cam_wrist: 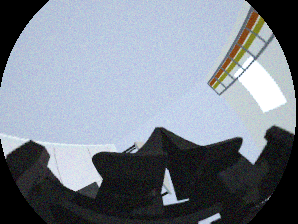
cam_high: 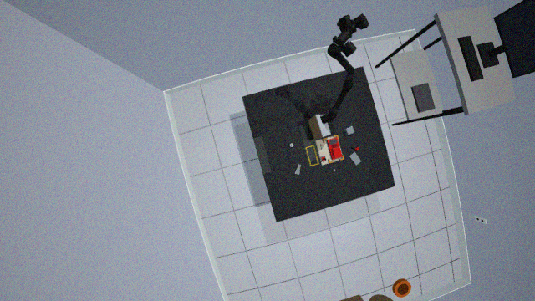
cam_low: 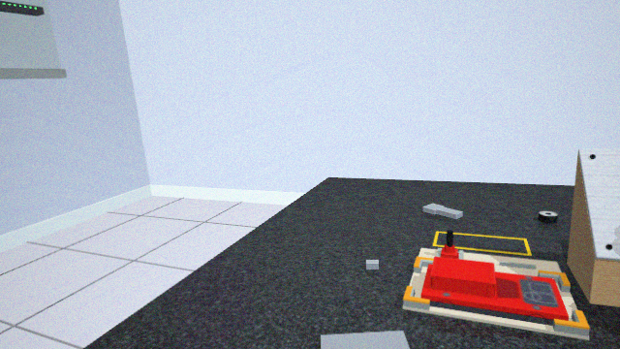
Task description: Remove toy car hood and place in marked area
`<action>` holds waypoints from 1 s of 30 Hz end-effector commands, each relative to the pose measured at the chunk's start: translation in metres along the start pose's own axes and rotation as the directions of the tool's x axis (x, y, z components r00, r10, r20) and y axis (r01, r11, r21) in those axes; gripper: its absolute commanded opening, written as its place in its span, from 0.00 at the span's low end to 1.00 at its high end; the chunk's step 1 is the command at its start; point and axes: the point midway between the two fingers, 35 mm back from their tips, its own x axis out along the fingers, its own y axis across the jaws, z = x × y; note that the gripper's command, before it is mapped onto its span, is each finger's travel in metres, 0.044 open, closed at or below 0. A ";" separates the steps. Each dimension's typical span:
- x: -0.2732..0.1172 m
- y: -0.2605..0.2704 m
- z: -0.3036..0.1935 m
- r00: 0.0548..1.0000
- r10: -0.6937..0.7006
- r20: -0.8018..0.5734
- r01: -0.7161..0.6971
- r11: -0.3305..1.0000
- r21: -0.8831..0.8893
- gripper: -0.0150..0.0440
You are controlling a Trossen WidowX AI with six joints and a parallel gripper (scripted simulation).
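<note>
- Worktop (cam_low: 291, 271), dark and speckled, carries a red toy car (cam_low: 489, 288) seated in a cream fixture with orange corners (cam_low: 572, 322), at about 4 o'clock in the exterior view.
- The car's hood (cam_low: 509, 287), a flat darker-red panel between its raised cab and grey end, remains on the body.
- A yellow-outlined marked area (cam_low: 481, 243) lies just beyond the fixture, at its 12 o'clock.
- In the top view, the black arm (cam_high: 344, 89) reaches from 1 o'clock to a tan-and-white box (cam_high: 318, 126) beside the fixture.
- The wrist view shows the jaws narrowed to almost nothing, gripping nothing, aimed at pale wall.
</note>
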 end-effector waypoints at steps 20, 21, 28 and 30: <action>-0.086 -0.094 0.071 0.933 -0.105 0.344 0.008 0.962 0.272 1.00; -0.092 -0.100 0.074 0.924 -0.113 0.365 0.003 0.958 0.288 1.00; -0.138 -0.139 0.096 0.848 -0.170 0.501 -0.046 0.920 0.390 1.00; -0.151 -0.150 0.101 0.822 -0.187 0.538 -0.065 0.907 0.416 1.00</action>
